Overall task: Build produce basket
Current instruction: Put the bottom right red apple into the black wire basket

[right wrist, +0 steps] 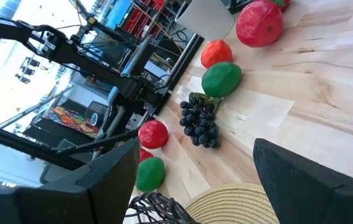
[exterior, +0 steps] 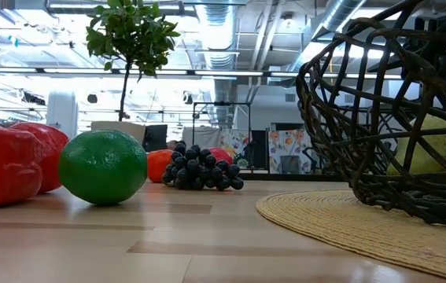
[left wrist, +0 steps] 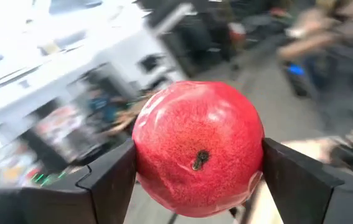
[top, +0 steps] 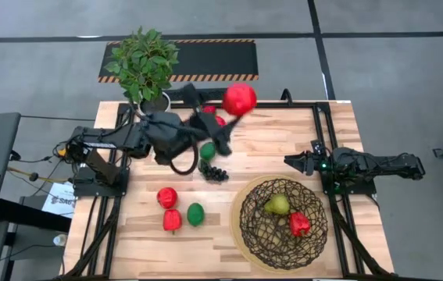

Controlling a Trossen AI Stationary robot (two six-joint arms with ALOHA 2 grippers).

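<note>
My left gripper (top: pixel 235 108) is raised above the table's far middle, shut on a red apple (top: pixel 239 99) that fills the left wrist view (left wrist: pixel 198 155). The basket (top: pixel 284 221) stands at the near right on its tan round base (exterior: pixel 348 220), with a green pear (top: pixel 277 204) and a red pepper (top: pixel 300 223) inside. More produce lies on the wood: dark grapes (top: pixel 215 172), a lime (top: pixel 207 151), a red apple (top: pixel 166 197), a red pepper (top: pixel 172 220) and a second lime (top: pixel 196 213). My right gripper (top: pixel 299 162) waits open at the table's right edge. My left gripper pinches the apple between its two fingers, one finger (left wrist: pixel 117 177) on each of two opposite sides (left wrist: pixel 148 165). The small dark dimple (left wrist: pixel 200 160) at the apple's end faces the wrist camera. The apple is lifted clear, high above the table.
A leafy potted plant (top: pixel 147 62) stands at the far left corner, close beside the raised left arm. More red fruits (top: pixel 219 120) lie under that arm. Bare wood lies between the grapes and the basket (top: pixel 268 148). Black frame rails (top: pixel 319 133) run along the table's sides.
</note>
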